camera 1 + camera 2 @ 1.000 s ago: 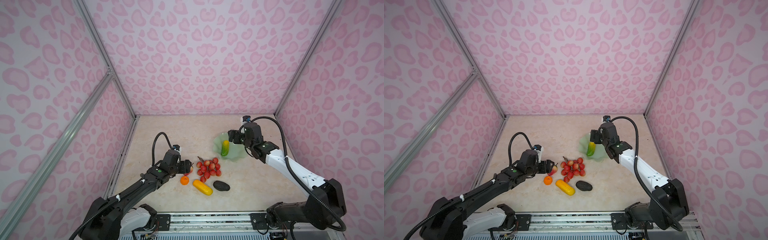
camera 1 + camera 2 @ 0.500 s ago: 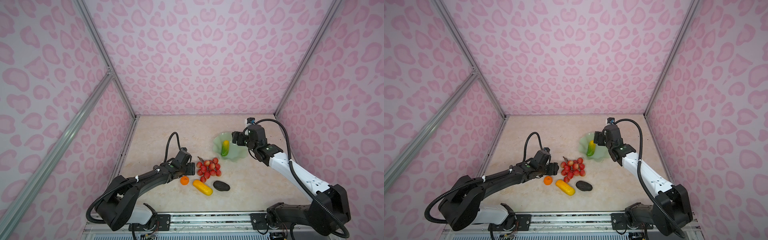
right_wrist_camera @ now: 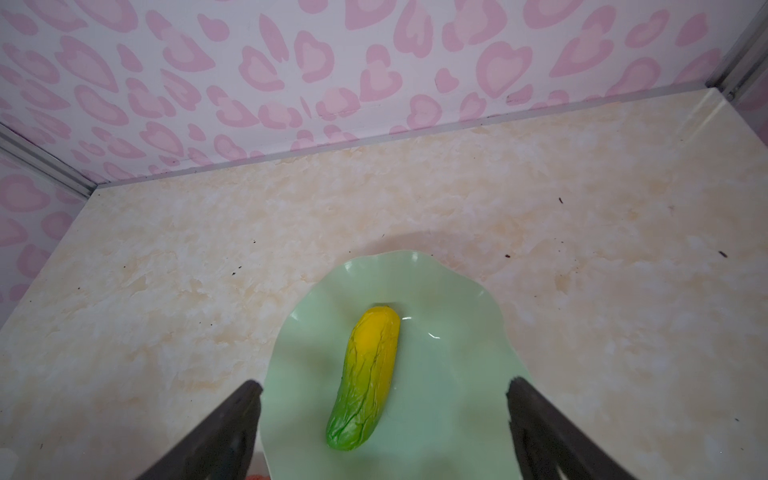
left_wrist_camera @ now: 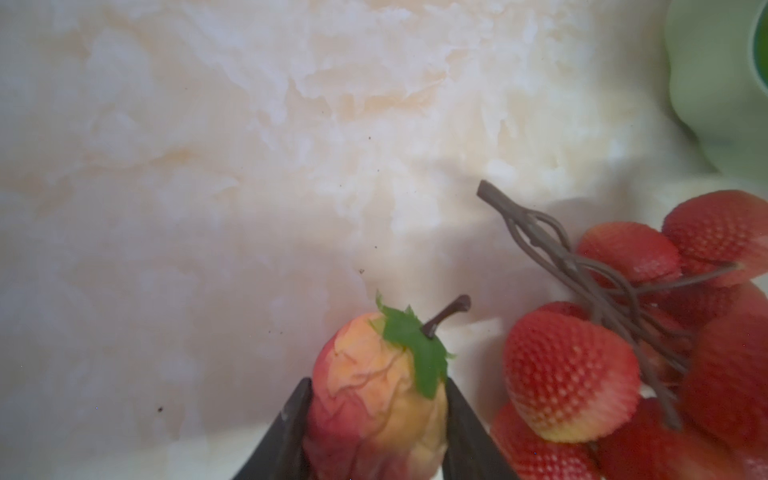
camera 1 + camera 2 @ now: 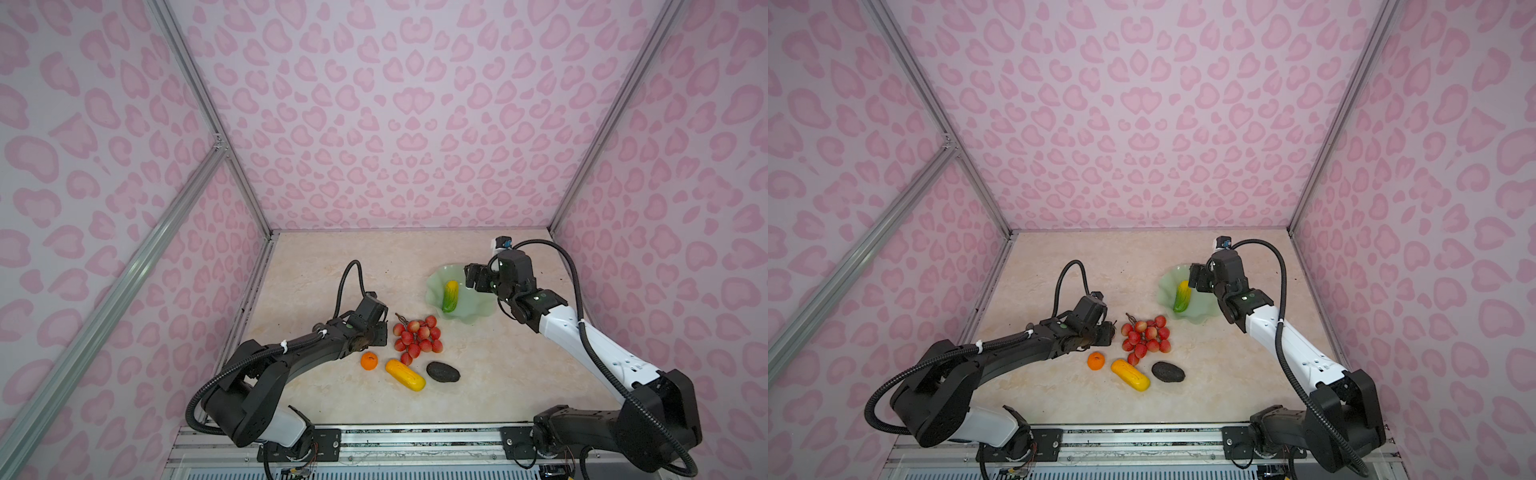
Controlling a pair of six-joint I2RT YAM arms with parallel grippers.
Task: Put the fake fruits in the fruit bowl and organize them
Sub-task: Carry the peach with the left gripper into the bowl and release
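Left wrist: pear (image 4: pixel 374 409) stem-end beyond claw (image 4: pixel 377 381)

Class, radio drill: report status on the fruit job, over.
Left pincer clamped on pear-like fruit. Right pincer open over fruit bowl; yellow-green oblong inside. Red bunch close beside the clamped fruit.

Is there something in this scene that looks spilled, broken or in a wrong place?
Nothing looks spilled or broken. Only the yellow-green fruit lies in the fruit bowl; the red bunch, small orange, yellow-orange fruit and black oval lie loose on the table.
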